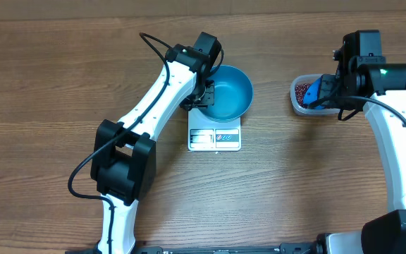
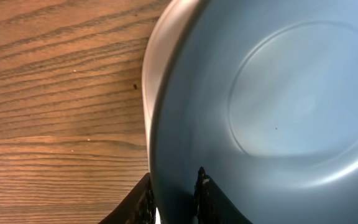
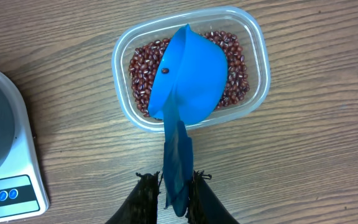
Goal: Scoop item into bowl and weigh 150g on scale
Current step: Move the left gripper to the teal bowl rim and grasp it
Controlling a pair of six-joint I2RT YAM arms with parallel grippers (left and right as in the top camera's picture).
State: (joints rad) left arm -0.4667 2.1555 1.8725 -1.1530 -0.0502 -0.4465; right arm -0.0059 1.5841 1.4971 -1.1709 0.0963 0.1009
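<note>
While the blue bowl (image 1: 230, 92) sits on the white scale (image 1: 215, 135), empty as far as I can see, the real work is at the clear tub (image 3: 257, 74), which stands on the table (image 3: 316, 155) well apart from the scale, on its right. The red-brown beans (image 3: 143, 71) all lie in that tub.

The right gripper (image 3: 173, 193) is clamped on the handle of the blue scoop (image 3: 191, 74). The scoop lies over the beans with its domed back up and its mouth down, and a single bean rides on top.

To load it well, I'd say the wrist needs to roll so the mouth bites into the pile. It should then push along the tub's length and come level before it lifts, or beans will spill on the way to the scale.

At the scale, the left gripper (image 2: 174, 198) has one finger inside and one outside the bowl's wall but hasn't closed on the rim yet. A hold there would steady the bowl for pouring. Any pull or press from it would likely upset the reading, though, so it should let go before anyone trusts the display. The last few pours want to be small.
</note>
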